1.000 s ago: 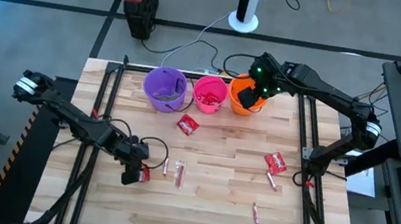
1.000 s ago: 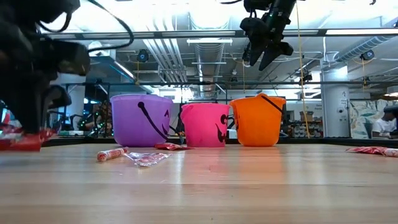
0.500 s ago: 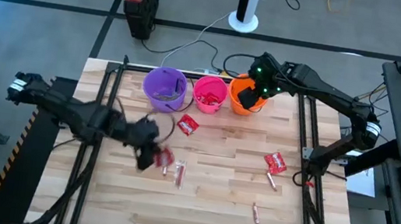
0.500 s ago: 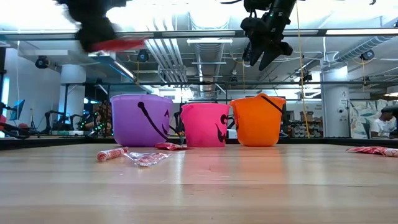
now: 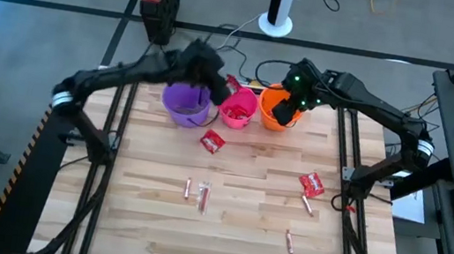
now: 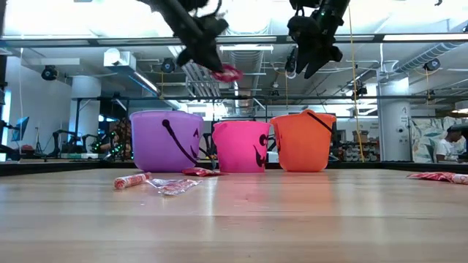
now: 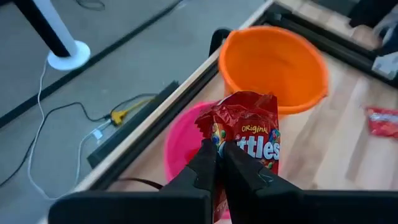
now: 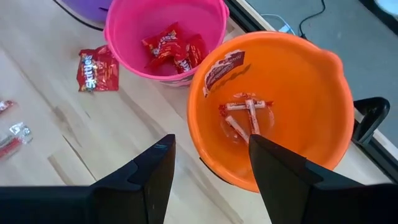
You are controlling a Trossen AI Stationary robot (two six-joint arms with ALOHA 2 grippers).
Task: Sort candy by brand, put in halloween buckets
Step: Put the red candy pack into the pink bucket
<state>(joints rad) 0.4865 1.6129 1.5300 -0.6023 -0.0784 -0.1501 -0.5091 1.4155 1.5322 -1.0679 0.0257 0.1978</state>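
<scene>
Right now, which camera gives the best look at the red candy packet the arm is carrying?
The left wrist view: the red packet is clear near the middle of the frame, pinched in the left gripper above the pink bucket. The high and low views show only a small red blur; the right wrist view misses it.

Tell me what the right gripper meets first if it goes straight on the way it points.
The open right gripper points down into the orange bucket, so it would likely reach the thin sticks on the bucket's floor first; depth is hard to judge.

Left hand (image 7: pixel 214 163) pinched shut (raised), right hand (image 8: pixel 208 163) spread
</scene>
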